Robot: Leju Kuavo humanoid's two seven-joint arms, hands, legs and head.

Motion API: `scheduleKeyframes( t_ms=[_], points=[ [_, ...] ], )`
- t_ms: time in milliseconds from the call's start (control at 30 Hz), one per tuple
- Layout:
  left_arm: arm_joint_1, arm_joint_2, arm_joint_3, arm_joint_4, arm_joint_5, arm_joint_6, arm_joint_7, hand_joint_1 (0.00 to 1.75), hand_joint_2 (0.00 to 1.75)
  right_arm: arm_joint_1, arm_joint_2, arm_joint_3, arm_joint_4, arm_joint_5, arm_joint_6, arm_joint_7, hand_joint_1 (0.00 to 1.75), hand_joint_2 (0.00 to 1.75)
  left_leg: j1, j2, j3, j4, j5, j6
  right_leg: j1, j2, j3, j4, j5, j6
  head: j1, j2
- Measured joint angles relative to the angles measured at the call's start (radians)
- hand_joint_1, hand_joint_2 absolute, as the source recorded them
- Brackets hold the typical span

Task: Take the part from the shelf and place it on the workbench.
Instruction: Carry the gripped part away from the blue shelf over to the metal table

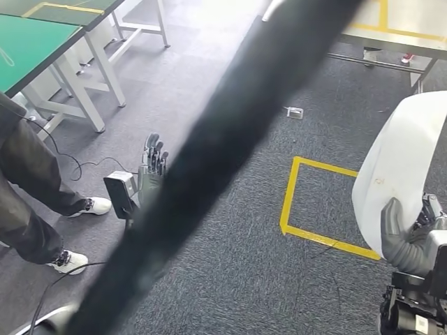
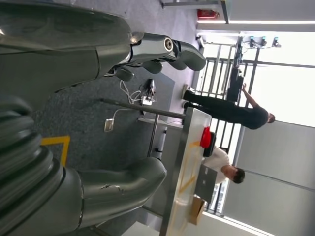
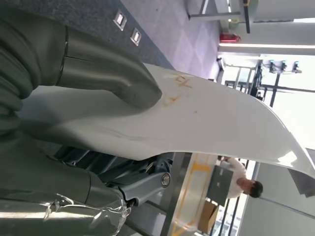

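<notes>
While the right hand [image 1: 408, 241] grips the large curved white panel part [image 1: 403, 164] by its lower edge, thumb pressed on the face bearing faint orange marks, the part is held upright in the air above the grey carpet [image 1: 232, 237] near a yellow taped floor square [image 1: 295, 199]. The left hand [image 1: 153, 164] hangs empty, fingers apart and extended. A person's dark-trousered legs [image 1: 26, 195] stand beside a green-topped white-framed table [image 1: 31, 42]. A blurred black band [image 1: 226, 153] crosses the head view.
</notes>
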Motion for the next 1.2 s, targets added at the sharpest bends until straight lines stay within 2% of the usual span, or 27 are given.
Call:
scheduleKeyframes(
  t_ms=[33, 100, 133, 167, 200, 233, 267, 300, 333, 367, 433, 500, 667, 867, 967, 1033, 1067, 1133, 1167, 1200],
  points=[
    [-0.002, -0.002, -0.002, 0.000, -0.001, 0.000, -0.001, 0.00, 1.75, 0.001, -0.001, -0.003, -0.003, 0.000, 0.000, 0.000, 1.75, 1.75, 0.006, 0.002, 0.008, -0.007, -0.001, 0.001, -0.001, -0.005, -0.017, 0.039, -0.023, 0.008, 0.001, 0.000],
    [-0.002, -0.005, -0.007, 0.000, -0.002, 0.000, -0.001, 0.00, 1.75, 0.004, -0.002, -0.008, -0.005, 0.001, 0.000, -0.001, 1.75, 1.75, 0.013, 0.003, 0.017, -0.010, -0.008, 0.001, -0.013, -0.015, -0.088, 0.176, -0.084, 0.024, 0.003, 0.000],
    [-0.002, -0.006, -0.009, 0.000, -0.003, 0.000, -0.001, 0.00, 1.75, 0.007, -0.003, -0.010, -0.005, 0.001, 0.000, 0.000, 1.75, 1.75, 0.016, 0.003, 0.019, -0.009, -0.012, -0.001, -0.021, -0.018, -0.128, 0.244, -0.105, 0.032, 0.003, 0.000],
    [-0.002, -0.006, -0.011, 0.001, -0.003, 0.000, -0.001, 0.00, 1.75, 0.009, -0.003, -0.011, -0.005, 0.001, 0.000, 0.000, 1.75, 1.75, 0.021, 0.003, 0.022, -0.008, -0.016, -0.005, -0.029, -0.020, -0.155, 0.282, -0.106, 0.039, 0.003, 0.001],
    [-0.001, -0.006, -0.012, 0.001, -0.003, 0.000, -0.001, 0.00, 1.75, 0.010, -0.004, -0.012, -0.005, 0.001, 0.000, 0.000, 1.75, 1.75, 0.026, 0.003, 0.025, -0.006, -0.021, -0.010, -0.036, -0.022, -0.163, 0.279, -0.086, 0.047, 0.003, 0.001],
    [-0.001, -0.007, -0.012, 0.001, -0.003, 0.000, -0.001, 0.00, 1.75, 0.011, -0.004, -0.014, -0.006, 0.001, 0.000, 0.000, 1.75, 1.75, 0.032, 0.003, 0.030, -0.002, -0.027, -0.016, -0.043, -0.023, -0.149, 0.230, -0.045, 0.056, 0.003, 0.001],
    [-0.001, -0.008, -0.012, 0.001, -0.003, 0.001, -0.001, 0.00, 1.75, 0.011, -0.004, -0.016, -0.006, 0.001, 0.000, 0.000, 1.75, 1.75, 0.037, 0.003, 0.034, 0.003, -0.034, -0.023, -0.051, -0.025, -0.119, 0.152, 0.004, 0.066, 0.003, 0.001],
    [-0.002, -0.008, -0.012, 0.001, -0.003, 0.002, -0.001, 0.00, 1.75, 0.011, -0.004, -0.017, -0.007, 0.001, 0.000, 0.000, 1.75, 1.75, 0.039, 0.002, 0.037, 0.009, -0.041, -0.031, -0.055, -0.024, -0.090, 0.078, 0.039, 0.075, 0.005, 0.001],
    [-0.002, -0.009, -0.013, 0.001, -0.004, 0.002, -0.001, 0.00, 1.75, 0.011, -0.004, -0.018, -0.008, 0.001, 0.001, -0.001, 1.75, 1.75, 0.040, 0.001, 0.038, 0.016, -0.046, -0.039, -0.057, -0.023, -0.064, 0.022, 0.061, 0.076, 0.008, 0.001],
    [-0.002, -0.009, -0.013, 0.001, -0.004, 0.003, 0.000, 0.00, 1.75, 0.012, -0.004, -0.018, -0.009, 0.001, 0.001, -0.001, 1.75, 1.75, 0.038, 0.000, 0.036, 0.023, -0.051, -0.043, -0.058, -0.022, -0.051, -0.007, 0.067, 0.075, 0.008, 0.001],
    [-0.003, -0.009, -0.013, 0.001, -0.004, 0.004, 0.000, 0.00, 1.75, 0.014, -0.004, -0.018, -0.012, 0.001, 0.001, -0.001, 1.75, 1.75, 0.034, -0.002, 0.032, 0.028, -0.049, -0.037, -0.059, -0.019, -0.046, -0.012, 0.064, 0.063, 0.007, 0.001],
    [-0.003, -0.008, -0.013, 0.001, -0.004, 0.006, 0.000, 0.00, 1.75, 0.015, -0.004, -0.019, -0.014, 0.002, 0.001, -0.001, 1.75, 1.75, 0.033, -0.001, 0.035, 0.022, -0.044, -0.026, -0.060, -0.016, -0.046, -0.013, 0.065, 0.062, 0.004, 0.001],
    [-0.004, -0.008, -0.013, 0.001, -0.007, 0.010, 0.010, 0.00, 1.75, 0.015, -0.004, -0.020, -0.016, 0.012, 0.008, 0.000, 1.75, 1.75, 0.033, 0.001, 0.045, 0.011, -0.045, -0.024, -0.059, -0.011, -0.045, -0.013, 0.062, 0.051, 0.002, 0.001],
    [-0.005, -0.008, -0.013, 0.001, -0.013, 0.010, 0.018, 0.00, 1.75, 0.023, -0.004, -0.021, -0.024, 0.024, 0.017, 0.003, 1.75, 1.75, 0.031, 0.002, 0.040, 0.018, -0.053, -0.019, -0.060, -0.010, -0.045, -0.015, 0.059, 0.053, 0.001, 0.001],
    [-0.006, -0.009, -0.013, -0.001, -0.014, 0.010, 0.018, 0.00, 1.75, 0.024, -0.004, -0.024, -0.033, 0.027, 0.020, 0.003, 1.75, 1.75, 0.034, 0.005, 0.055, -0.010, -0.053, -0.022, -0.057, -0.012, -0.037, -0.027, 0.056, 0.059, 0.001, 0.001],
    [-0.007, -0.010, -0.013, -0.002, -0.015, 0.012, 0.018, 0.00, 1.75, 0.024, -0.004, -0.028, -0.037, 0.030, 0.022, 0.003, 1.75, 1.75, 0.041, 0.007, 0.075, -0.034, -0.048, -0.025, -0.056, -0.018, -0.052, 0.010, 0.033, 0.062, 0.005, 0.001],
    [-0.007, -0.011, -0.013, -0.002, -0.015, 0.014, 0.018, 0.00, 1.75, 0.024, -0.004, -0.030, -0.037, 0.031, 0.023, 0.003, 1.75, 1.75, 0.042, 0.008, 0.081, -0.040, -0.048, -0.026, -0.057, -0.021, -0.076, 0.061, 0.009, 0.064, 0.007, 0.001],
    [-0.006, -0.011, -0.015, -0.002, -0.017, 0.017, 0.019, 0.00, 1.75, 0.026, -0.004, -0.033, -0.038, 0.033, 0.028, 0.004, 1.75, 1.75, 0.040, 0.008, 0.090, -0.041, -0.052, -0.024, -0.055, -0.023, -0.150, 0.207, -0.047, 0.070, 0.008, 0.001],
    [-0.004, -0.011, -0.016, -0.002, -0.018, 0.018, 0.020, 0.00, 1.75, 0.028, -0.004, -0.034, -0.038, 0.033, 0.030, 0.004, 1.75, 1.75, 0.040, 0.008, 0.093, -0.039, -0.056, -0.024, -0.054, -0.024, -0.181, 0.260, -0.058, 0.073, 0.008, 0.001],
    [-0.002, -0.011, -0.017, -0.002, -0.020, 0.019, 0.021, 0.00, 1.75, 0.029, -0.004, -0.035, -0.038, 0.034, 0.032, 0.004, 1.75, 1.75, 0.041, 0.007, 0.097, -0.036, -0.062, -0.025, -0.055, -0.024, -0.196, 0.275, -0.047, 0.075, 0.008, 0.001]
  ],
)
